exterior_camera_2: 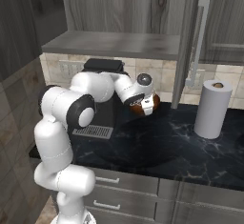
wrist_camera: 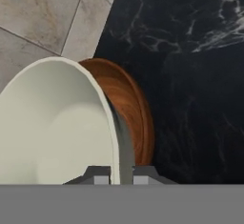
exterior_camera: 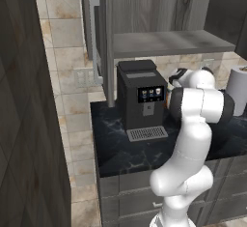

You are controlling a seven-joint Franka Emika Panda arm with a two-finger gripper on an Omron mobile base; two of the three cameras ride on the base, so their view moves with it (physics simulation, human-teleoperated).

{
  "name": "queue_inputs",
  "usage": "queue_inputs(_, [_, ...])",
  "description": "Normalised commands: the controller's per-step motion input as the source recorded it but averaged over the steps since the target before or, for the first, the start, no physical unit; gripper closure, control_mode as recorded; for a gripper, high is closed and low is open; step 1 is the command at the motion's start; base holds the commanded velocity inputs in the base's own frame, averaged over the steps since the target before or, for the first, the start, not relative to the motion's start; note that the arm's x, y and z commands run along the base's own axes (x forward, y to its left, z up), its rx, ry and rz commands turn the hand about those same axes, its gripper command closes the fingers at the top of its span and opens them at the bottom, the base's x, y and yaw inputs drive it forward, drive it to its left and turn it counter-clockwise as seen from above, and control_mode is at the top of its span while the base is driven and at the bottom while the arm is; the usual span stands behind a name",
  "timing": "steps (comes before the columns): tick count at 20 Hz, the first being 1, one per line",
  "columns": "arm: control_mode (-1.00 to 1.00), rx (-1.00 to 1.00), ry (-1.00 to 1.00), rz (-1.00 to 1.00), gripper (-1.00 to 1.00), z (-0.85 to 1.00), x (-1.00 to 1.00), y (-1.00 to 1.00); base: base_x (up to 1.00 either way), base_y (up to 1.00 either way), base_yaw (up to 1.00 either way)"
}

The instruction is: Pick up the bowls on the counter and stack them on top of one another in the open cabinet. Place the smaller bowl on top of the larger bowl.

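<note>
In the hand view my gripper point(wrist_camera: 121, 174) is shut on the rim of the smaller bowl point(wrist_camera: 52, 127), one finger inside and one outside. That pale cream bowl shows its light interior at the lower left. Right behind it the larger bowl point(wrist_camera: 136, 118), glossy reddish-brown, sits on the dark marbled counter point(wrist_camera: 190, 75) near the tiled wall. From the right base view the gripper point(exterior_camera_2: 146, 107) is low over the counter point(exterior_camera_2: 162, 142), with the brown bowl point(exterior_camera_2: 137, 108) showing beside it. Above it the open cabinet's grey shelf point(exterior_camera_2: 114, 44) is bare.
A black coffee machine point(exterior_camera: 140, 98) stands on the counter left of the hand. A paper towel roll point(exterior_camera_2: 213, 108) stands at the right. The open cabinet door with its long metal handle point(exterior_camera_2: 199, 42) hangs right of the shelf. A dark tall unit point(exterior_camera: 24, 124) borders the left.
</note>
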Motion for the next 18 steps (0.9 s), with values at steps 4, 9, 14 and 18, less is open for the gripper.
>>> queue_inputs(4, [-1.0,0.03,0.0,-0.01,1.0,-0.2,0.18,-0.01,0.0,0.0,0.0])
queue_inputs(9, [-1.0,0.02,0.0,-0.01,1.0,-0.2,0.16,-0.03,0.0,0.0,0.0])
queue_inputs(14, [-1.0,0.0,0.0,-0.02,1.0,-0.22,0.09,-0.01,0.0,0.0,0.0])
queue_inputs(18, [-1.0,0.0,0.0,-0.01,1.0,-0.18,0.04,0.0,0.0,0.0,0.0])
